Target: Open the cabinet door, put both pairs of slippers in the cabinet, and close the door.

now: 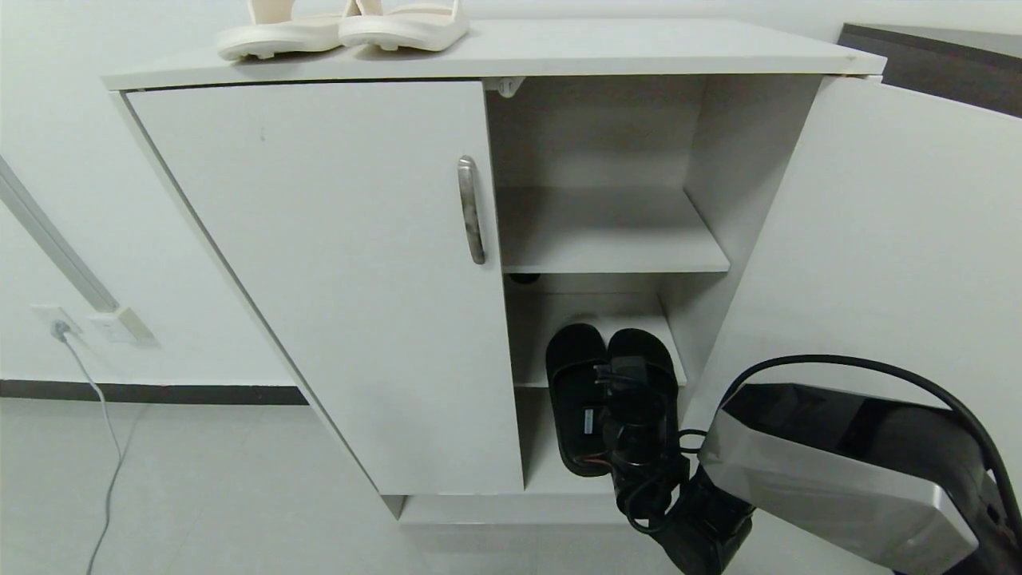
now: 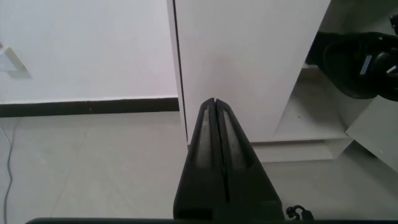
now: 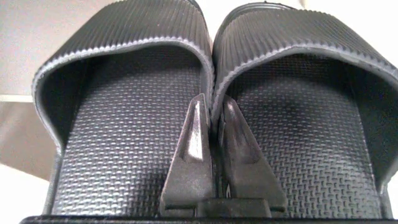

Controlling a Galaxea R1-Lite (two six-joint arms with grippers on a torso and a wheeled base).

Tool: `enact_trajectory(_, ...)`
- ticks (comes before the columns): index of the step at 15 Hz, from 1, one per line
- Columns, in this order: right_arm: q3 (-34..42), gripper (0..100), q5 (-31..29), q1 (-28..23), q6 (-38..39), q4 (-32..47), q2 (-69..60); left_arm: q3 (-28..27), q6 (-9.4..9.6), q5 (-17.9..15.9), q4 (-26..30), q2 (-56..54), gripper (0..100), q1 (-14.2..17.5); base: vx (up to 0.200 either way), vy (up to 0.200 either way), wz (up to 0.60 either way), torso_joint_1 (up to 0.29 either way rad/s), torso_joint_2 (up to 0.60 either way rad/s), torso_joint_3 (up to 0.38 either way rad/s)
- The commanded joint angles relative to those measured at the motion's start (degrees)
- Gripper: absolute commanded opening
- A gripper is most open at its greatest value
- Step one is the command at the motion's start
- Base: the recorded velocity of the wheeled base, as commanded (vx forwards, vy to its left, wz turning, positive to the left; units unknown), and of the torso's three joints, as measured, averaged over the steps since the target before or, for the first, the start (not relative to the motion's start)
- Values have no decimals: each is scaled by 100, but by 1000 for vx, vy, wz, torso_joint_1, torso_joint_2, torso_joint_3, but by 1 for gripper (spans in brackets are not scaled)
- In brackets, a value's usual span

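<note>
With right tool (image 3: 213,104) clamped on the black slippers' (image 1: 576,375) touching inner edges, toes at the middle shelf (image 1: 531,351) front, push level toward 12 o'clock, clear of the open door (image 1: 878,239) at 3 o'clock, then release, leaving left tool (image 2: 214,106), pressed together, parked.

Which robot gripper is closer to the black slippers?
Right. The right gripper pinches the black slippers where their inner edges meet, at the cabinet's open side. The left gripper is shut, low in front of the closed door, apart from them.
</note>
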Motion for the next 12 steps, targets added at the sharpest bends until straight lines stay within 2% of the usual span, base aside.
enact_trajectory(1, -27, 0, 17, -46, -7, 23, 27, 0, 2, 2, 7, 7, 0, 1, 0, 0, 0, 0, 0, 0)
enact_trajectory(5, -546, 0, 113, -257, -69, 436, 89, 0, -7, 20, -2, 7, 0, 1, 0, 0, 0, 0, 0, 0)
enact_trajectory(12, -2233, 0, 192, -608, -43, 1561, 669, 0, -33, 20, -2, 7, 0, 1, 0, 0, 0, 0, 0, 0)
